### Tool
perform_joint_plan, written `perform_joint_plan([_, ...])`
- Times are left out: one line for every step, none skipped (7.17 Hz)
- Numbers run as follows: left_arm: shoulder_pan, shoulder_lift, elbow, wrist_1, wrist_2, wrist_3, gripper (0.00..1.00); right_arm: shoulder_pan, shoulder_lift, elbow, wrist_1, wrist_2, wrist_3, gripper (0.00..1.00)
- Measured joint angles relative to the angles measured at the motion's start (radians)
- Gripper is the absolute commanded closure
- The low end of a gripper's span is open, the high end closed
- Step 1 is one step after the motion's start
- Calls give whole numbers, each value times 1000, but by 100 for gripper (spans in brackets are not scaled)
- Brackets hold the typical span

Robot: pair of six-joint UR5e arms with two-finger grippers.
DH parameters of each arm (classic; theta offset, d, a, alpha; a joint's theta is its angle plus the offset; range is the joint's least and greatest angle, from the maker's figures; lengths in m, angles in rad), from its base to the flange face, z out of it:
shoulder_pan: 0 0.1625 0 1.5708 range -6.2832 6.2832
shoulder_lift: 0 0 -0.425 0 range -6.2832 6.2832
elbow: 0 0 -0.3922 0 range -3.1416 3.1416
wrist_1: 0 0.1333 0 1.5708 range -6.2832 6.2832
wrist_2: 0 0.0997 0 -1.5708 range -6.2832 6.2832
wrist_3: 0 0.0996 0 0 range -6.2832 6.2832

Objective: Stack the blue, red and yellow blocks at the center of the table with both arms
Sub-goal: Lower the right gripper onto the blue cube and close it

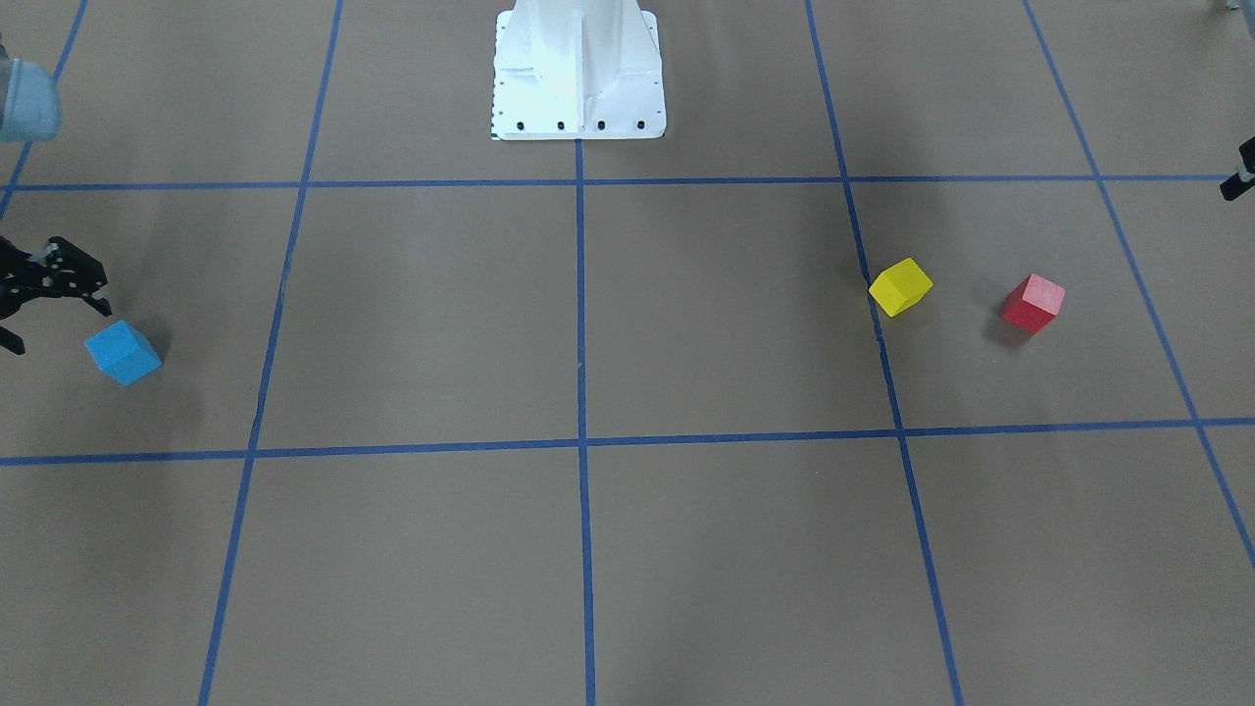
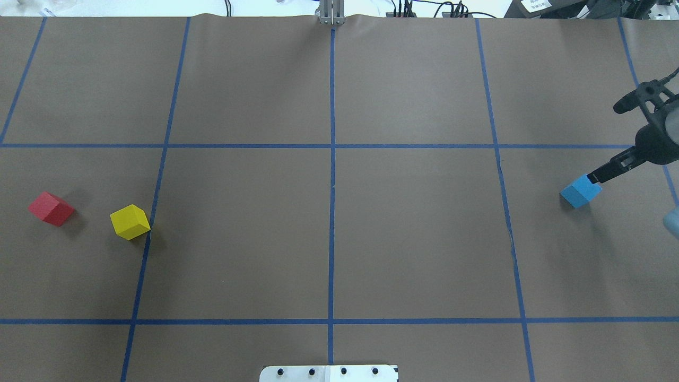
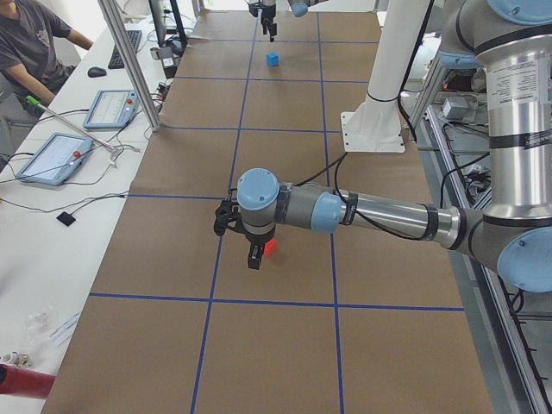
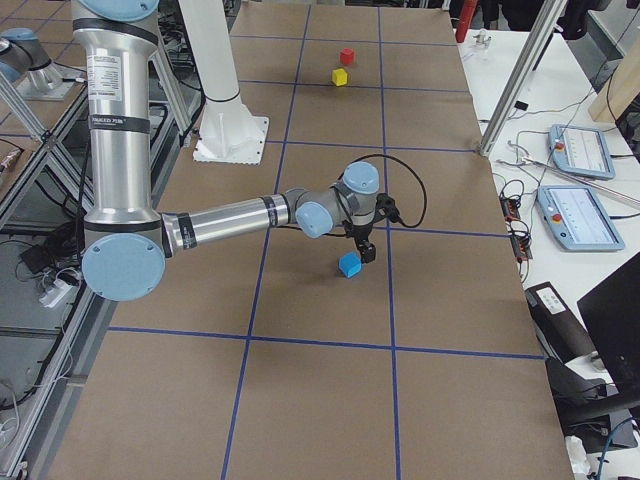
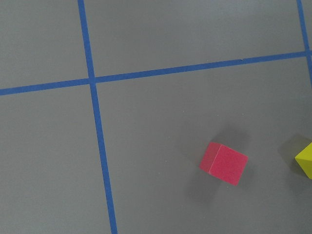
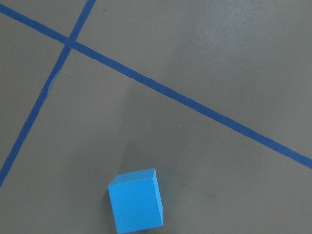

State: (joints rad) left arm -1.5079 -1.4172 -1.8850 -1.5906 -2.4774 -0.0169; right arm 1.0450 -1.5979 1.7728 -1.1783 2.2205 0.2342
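Note:
The blue block (image 1: 123,351) lies on the table's right side and also shows in the overhead view (image 2: 581,192) and right wrist view (image 6: 136,200). My right gripper (image 2: 606,143) is open above it, its fingertips still above the block's top edge. The red block (image 2: 51,208) and yellow block (image 2: 130,222) lie apart on the left side; both show in the left wrist view, red (image 5: 224,163) and yellow (image 5: 306,161). My left gripper (image 3: 253,259) hovers by the red block (image 3: 270,247); only a sliver shows at the front view's edge (image 1: 1239,175), so I cannot tell whether it is open or closed.
The white robot base (image 1: 578,78) stands at the middle of the table's robot side. Blue tape lines (image 2: 332,159) divide the brown table into squares. An operator (image 3: 30,43) and control tablets (image 3: 53,157) are on a side bench.

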Motion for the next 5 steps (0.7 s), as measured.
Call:
perform_joint_plan([0,-1,0,0,0,0,0,-39,-12,-19,73,-12,20,10])
perform_joint_plan([0,-1,0,0,0,0,0,-61,-12,-46,117,-23,23,10])
perform_joint_plan([0,-2,-1,0,0,0,0,-71,-5,-71,138,-29,17,10])
perform_joint_plan([0,-2,-3,0,0,0,0,-74,3,-93,146,-32,4,10])
perform_joint_plan([-1,-2,-6,0,0,0,0,-76,10,-114,148,-39,-10,11])
